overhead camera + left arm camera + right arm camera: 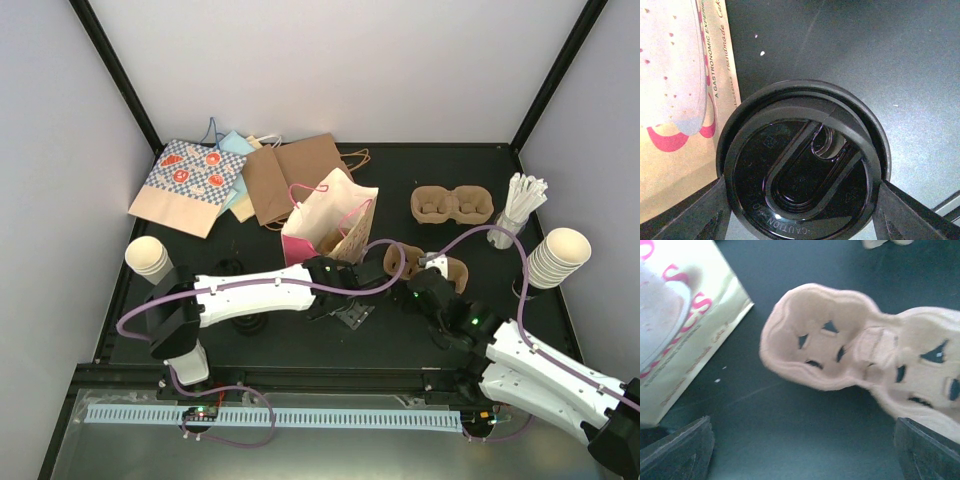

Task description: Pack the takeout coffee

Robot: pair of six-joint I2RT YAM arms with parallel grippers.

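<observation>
Closest to the lens on my left wrist is the takeout coffee, its black lid filling most of that view. My left pincer is pinching it, one finger against each side of the lid's rim. The cup sits just beside the pink bag, which stands upright in the middle of the bench, so I judge this coffee is in hand but not yet packed.

My right pincer is spread wide and pinching nothing. It hangs over the moulded pulp carrier, which lies on the bench next to the bag. Both of the carrier's wells that I can see are bare.

By my reading, the packing has hardly begun. No capped cup is seated in the carrier, and I cannot tell from above whether anything is inside the bag. What is left, I think, is to seat this cup, most likely in a carrier well, and then get it into the bag.
</observation>
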